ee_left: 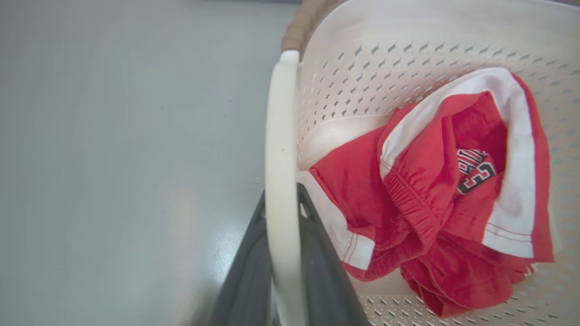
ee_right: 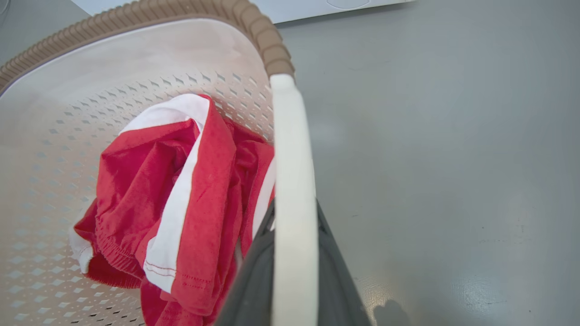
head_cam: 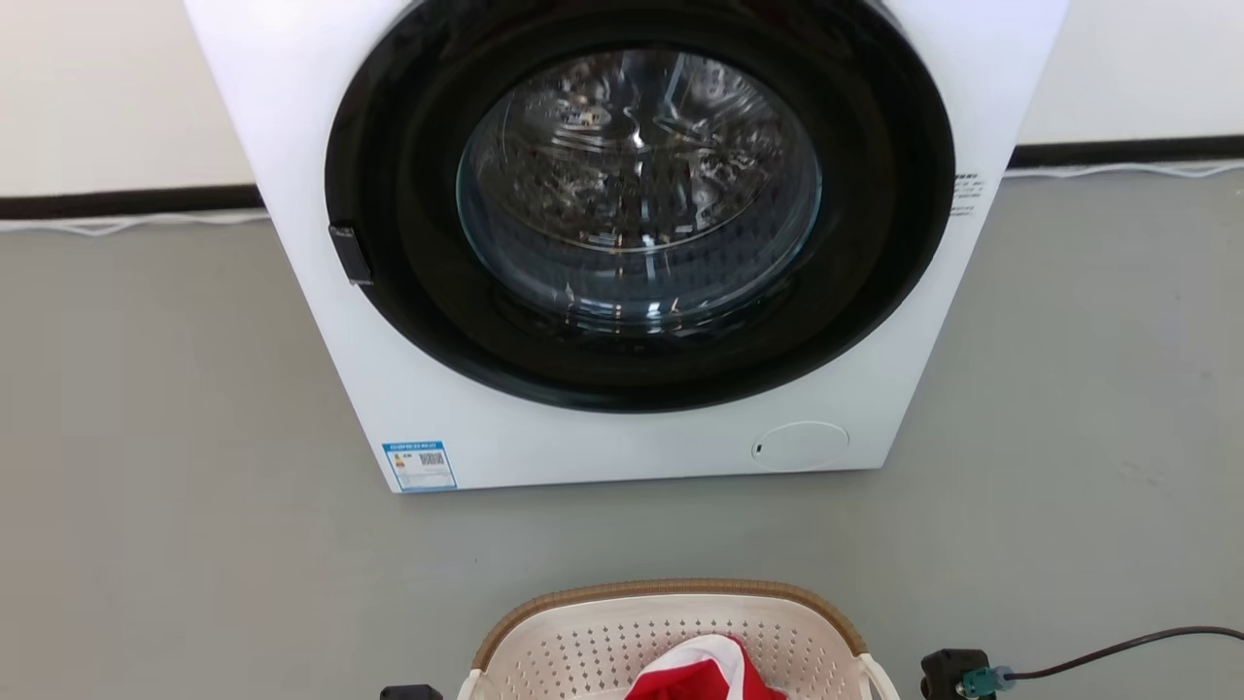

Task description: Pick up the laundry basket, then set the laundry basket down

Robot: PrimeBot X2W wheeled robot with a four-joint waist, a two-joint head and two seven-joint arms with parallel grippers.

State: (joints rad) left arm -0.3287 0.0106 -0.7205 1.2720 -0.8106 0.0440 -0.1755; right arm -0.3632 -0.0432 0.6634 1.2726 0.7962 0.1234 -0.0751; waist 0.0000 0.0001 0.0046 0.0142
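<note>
Before the white front-loading washing machine point(head_cam: 583, 452), low in the head view, is one cream-white perforated plastic laundry basket point(head_cam: 603, 642) with a brown woven-look rim. Left gripper point(ee_left: 281, 201) and right gripper point(ee_right: 294, 208) each point along and clamp one of its two white loop handles point(ee_left: 281, 127); one crumpled red-and-white garment point(ee_left: 421, 194) lies inside.

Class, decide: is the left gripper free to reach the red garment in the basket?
Probably not: the left gripper is closed on the basket handle and must let go first; the red garment itself lies uncovered.
</note>
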